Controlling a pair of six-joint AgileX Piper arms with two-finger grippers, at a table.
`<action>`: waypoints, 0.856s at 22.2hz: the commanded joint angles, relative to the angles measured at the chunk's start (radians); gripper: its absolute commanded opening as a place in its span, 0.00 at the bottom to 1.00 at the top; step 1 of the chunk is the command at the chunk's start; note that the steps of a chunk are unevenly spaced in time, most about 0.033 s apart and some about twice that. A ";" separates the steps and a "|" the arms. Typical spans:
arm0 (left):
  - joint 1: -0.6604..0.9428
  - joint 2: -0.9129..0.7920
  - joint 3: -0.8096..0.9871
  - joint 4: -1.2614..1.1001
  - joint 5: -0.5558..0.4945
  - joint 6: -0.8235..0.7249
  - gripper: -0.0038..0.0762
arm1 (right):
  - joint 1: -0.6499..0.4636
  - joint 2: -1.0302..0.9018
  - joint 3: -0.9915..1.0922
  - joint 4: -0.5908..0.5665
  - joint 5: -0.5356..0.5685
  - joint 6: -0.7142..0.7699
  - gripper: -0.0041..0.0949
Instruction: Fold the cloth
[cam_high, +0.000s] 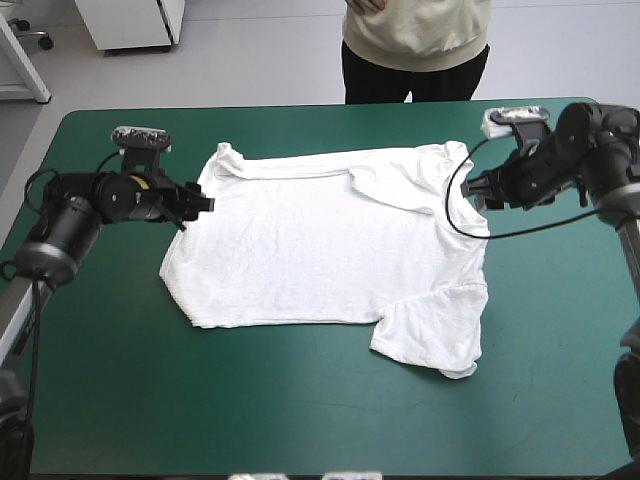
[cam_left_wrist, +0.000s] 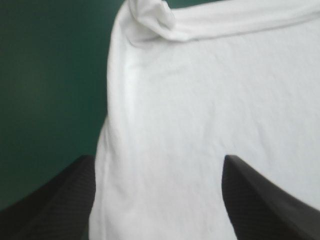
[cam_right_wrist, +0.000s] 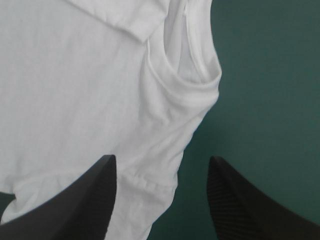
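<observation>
Left gripper (cam_left_wrist: 157, 160) open wide, empty, over the T-shirt's (cam_high: 330, 250) left edge. Right gripper (cam_right_wrist: 161, 158) equally open and empty over the opposite edge. T-shirt spread flat mid-table, lightly wrinkled, one sleeve toward the near side, on smooth teal-green cover (cam_high: 300, 420).

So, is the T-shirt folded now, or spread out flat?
Spread flat, not folded. The T-shirt lies open on the teal-green cover; only its far edge is turned over a little.

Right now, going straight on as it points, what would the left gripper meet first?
Probably the T-shirt, whose side edge lies just ahead of the open left gripper; its height above the cloth is unclear.
</observation>
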 joint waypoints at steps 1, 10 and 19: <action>0.000 -0.133 0.076 -0.073 -0.021 0.002 0.68 | -0.005 -0.107 0.137 0.026 -0.087 0.004 0.55; 0.000 -0.284 0.132 -0.078 0.118 0.006 0.68 | -0.004 -0.121 0.544 0.079 -0.349 -0.032 0.56; 0.000 -0.289 0.132 -0.161 0.162 0.049 0.68 | 0.201 -0.035 0.628 0.044 -0.423 0.045 0.41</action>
